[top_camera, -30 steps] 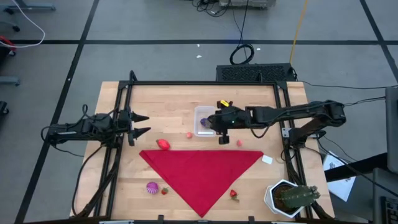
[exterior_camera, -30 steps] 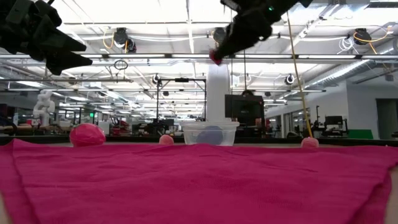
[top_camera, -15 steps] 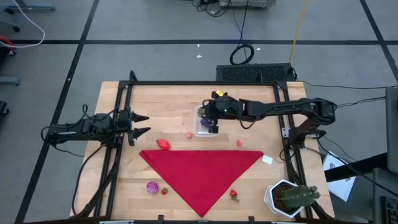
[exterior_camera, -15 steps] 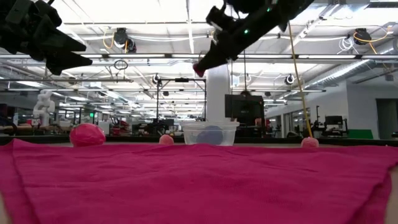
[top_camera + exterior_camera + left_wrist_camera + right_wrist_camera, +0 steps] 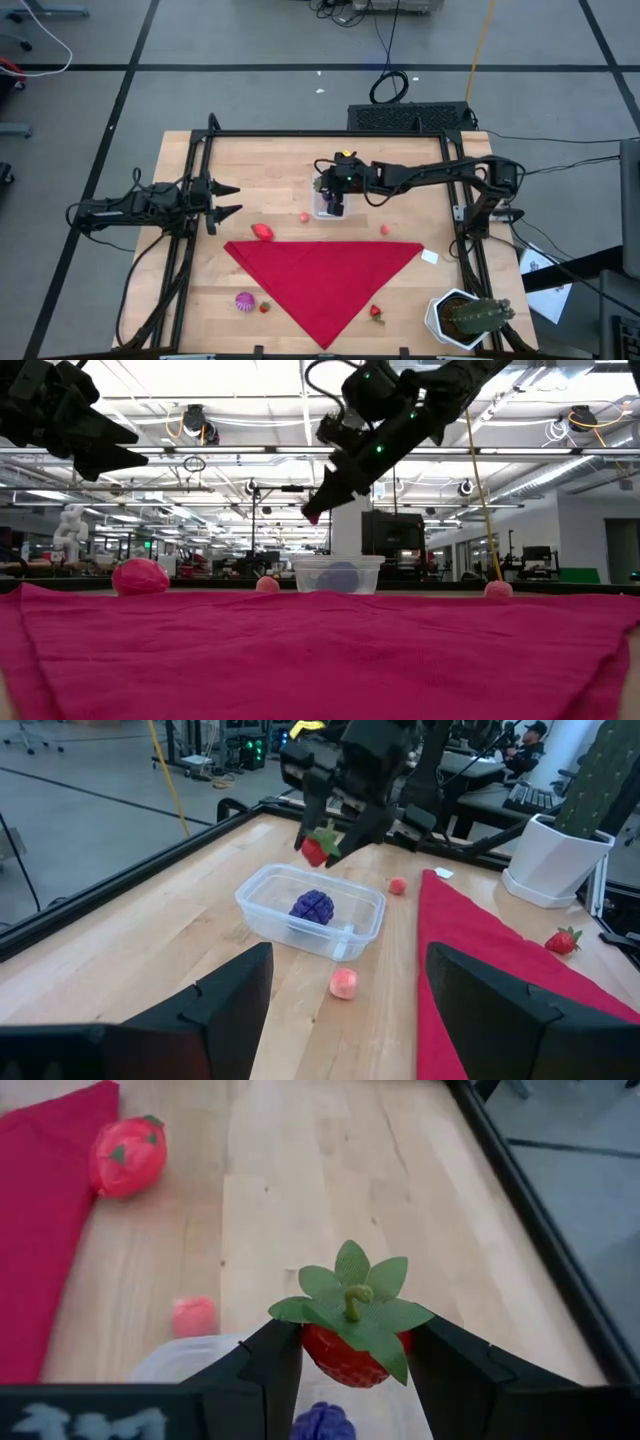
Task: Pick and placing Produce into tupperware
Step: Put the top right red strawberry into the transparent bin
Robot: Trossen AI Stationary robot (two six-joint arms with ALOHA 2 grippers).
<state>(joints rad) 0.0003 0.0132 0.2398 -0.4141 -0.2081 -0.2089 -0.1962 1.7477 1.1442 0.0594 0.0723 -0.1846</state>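
L gripper (image 5: 228,200) idle at table's left edge, fingers apart, holding nothing. Purple ball (image 5: 245,300) + small strawberry (image 5: 265,306) near front left, red tomato (image 5: 262,232) by cloth (image 5: 325,280) corner, pink piece (image 5: 303,216) just left of tub (image 5: 322,207). R gripper (image 5: 350,1355) above tub, clamped on strawberry (image 5: 352,1338); purple berry (image 5: 312,906) inside tub. Pink piece (image 5: 385,229) right of tub, strawberry (image 5: 377,313) front right.

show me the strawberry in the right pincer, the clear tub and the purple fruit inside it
strawberry (image 5: 350,1352): right wrist view, red body under the leaves
clear tub (image 5: 262,911): left wrist view, near wall
purple fruit (image 5: 312,907): left wrist view, its top
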